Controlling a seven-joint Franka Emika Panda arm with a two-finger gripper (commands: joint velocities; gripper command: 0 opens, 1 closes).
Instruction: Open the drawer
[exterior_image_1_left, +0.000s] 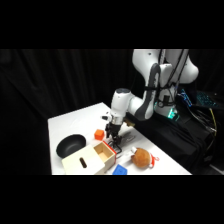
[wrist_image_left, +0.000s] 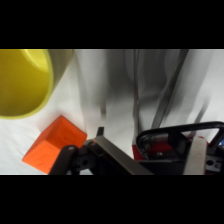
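**Colleague:** What was the setting?

**Me:** Black curtains hung behind a white table (exterior_image_1_left: 70, 122) that ran from the middle left to the bottom right of the side view. My arm reached down from the upper right, and the gripper (exterior_image_1_left: 114, 141) sat low over the table near the centre of the frame.

**Colleague:** Where was the drawer?

**Me:** The drawer (exterior_image_1_left: 93, 158) stood at the lower middle of the side view, a pale box with a dark slot on top. Its tray was pulled out toward the right, and I could see into it. The gripper was right at the tray's outer end; I could not tell whether it touched the handle.

**Colleague:** And the jaws?

**Me:** They were fully open. The wrist view showed only dark linkage along the bottom edge, with a black loop handle (wrist_image_left: 180, 131) at the lower right.

**Colleague:** Anything else on the table?

**Me:** A black pan (exterior_image_1_left: 70, 145) lay left of the drawer, an orange block (exterior_image_1_left: 99, 134) just above it, a blue block (exterior_image_1_left: 119, 170) at the bottom edge, and a brown round thing (exterior_image_1_left: 141, 158) to the right. The wrist view caught a yellow bowl (wrist_image_left: 25, 82) at the upper left.
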